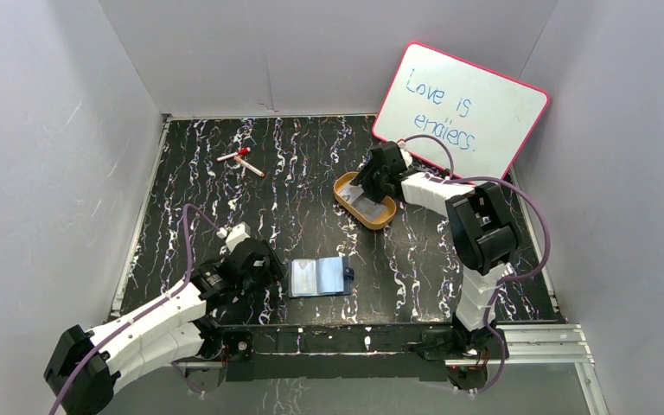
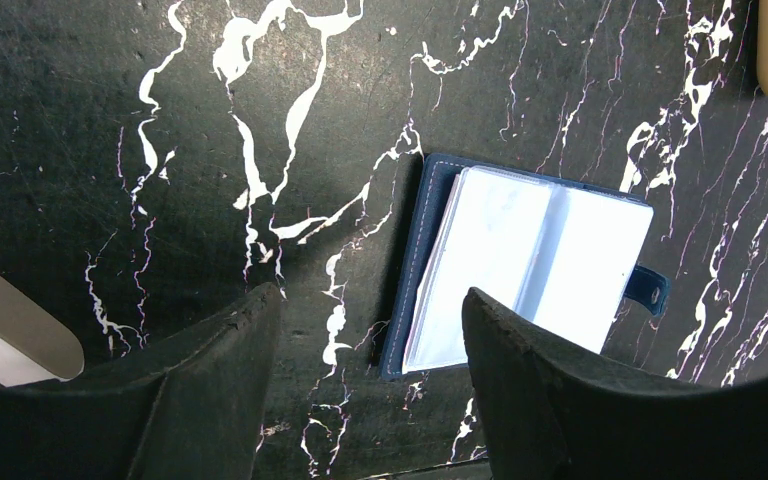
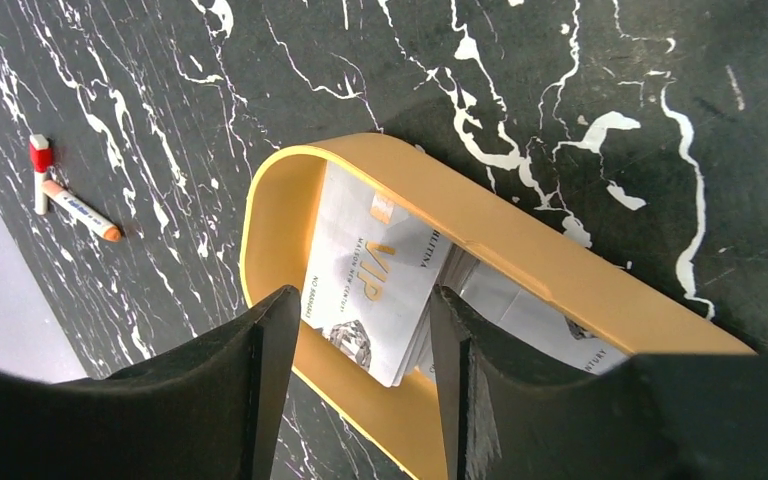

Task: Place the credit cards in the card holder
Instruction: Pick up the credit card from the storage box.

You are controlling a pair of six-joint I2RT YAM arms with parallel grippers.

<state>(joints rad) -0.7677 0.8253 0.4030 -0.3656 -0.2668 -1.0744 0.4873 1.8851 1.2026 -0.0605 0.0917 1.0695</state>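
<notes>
Cards (image 3: 380, 240) are stacked in the orange tin (image 3: 520, 245), a VIP one on top. The right hand (image 3: 365, 300) hangs right over it, fingers spread either side of that card, not pinching it. The holder (image 2: 530, 260) lies open on the bench (image 2: 110, 150), pale pockets up, with the left hand (image 2: 368, 300) wide open just beside it.
</notes>
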